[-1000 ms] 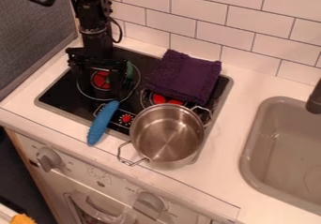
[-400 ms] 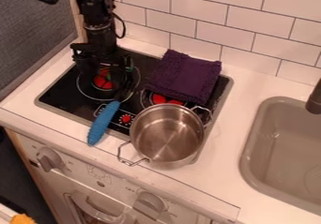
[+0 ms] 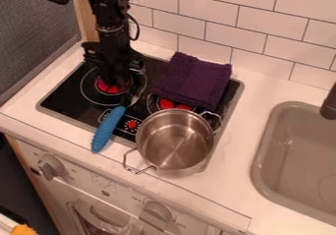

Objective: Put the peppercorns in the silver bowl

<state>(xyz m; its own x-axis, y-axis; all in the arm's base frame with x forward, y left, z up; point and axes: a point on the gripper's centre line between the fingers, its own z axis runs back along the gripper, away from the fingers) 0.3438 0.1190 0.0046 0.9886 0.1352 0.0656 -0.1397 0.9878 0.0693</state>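
Silver bowl (image 3: 174, 143) sits near the blue-handled utensil (image 3: 108, 130) and purple cloth (image 3: 194, 80).

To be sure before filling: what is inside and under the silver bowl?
Inside the silver bowl is bare metal, no peppercorns. It hides part of the red burner and a corner of the stove from view.

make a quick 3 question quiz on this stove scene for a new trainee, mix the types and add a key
1. True or false: the silver pot stands upright, its open top facing up.

2. Which thing lies between the pot and the tiled wall?
a) a yellow sponge
b) a folded purple cloth
c) a green plate

3. Fill in the colour: the gripper hangs over the stove, and near it lies a utensil with a ____ handle.

Key: 1 true; 2 b; 3 blue
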